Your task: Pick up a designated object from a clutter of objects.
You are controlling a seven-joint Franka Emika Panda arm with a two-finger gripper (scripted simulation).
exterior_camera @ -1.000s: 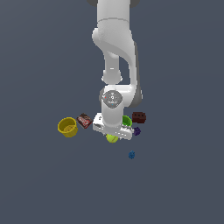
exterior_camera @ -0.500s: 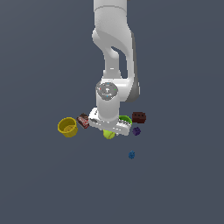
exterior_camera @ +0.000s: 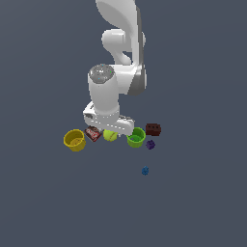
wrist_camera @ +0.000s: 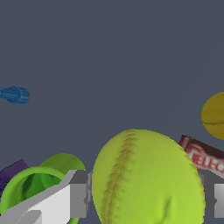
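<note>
- The tennis ball is seen bracketed by the fingers, one finger pad close at each side of it; the pads are judged to be pressed home, though a thin gap seems to remain at one side.
- The fingers are judged to be clenched on the ball, since it has moved along with the hand.
- The approach and descent appear to be done. Closing is judged to be done and the lift to be under way: in the exterior view the ball is seen to have shifted up and left with the hand, so it is taken to be carried.
- The green cup lies just outside one finger, with the purple piece beyond it. The brown-red packet lies just outside the other finger, with the yellow cup farther out. The blue piece lies well apart.
- The seam of the ball and the flanking pads are shown only by the wrist view.
- The dark red brick block and the arm's posture are shown only by the exterior view, where the fingertips are hidden behind the hand.
</note>
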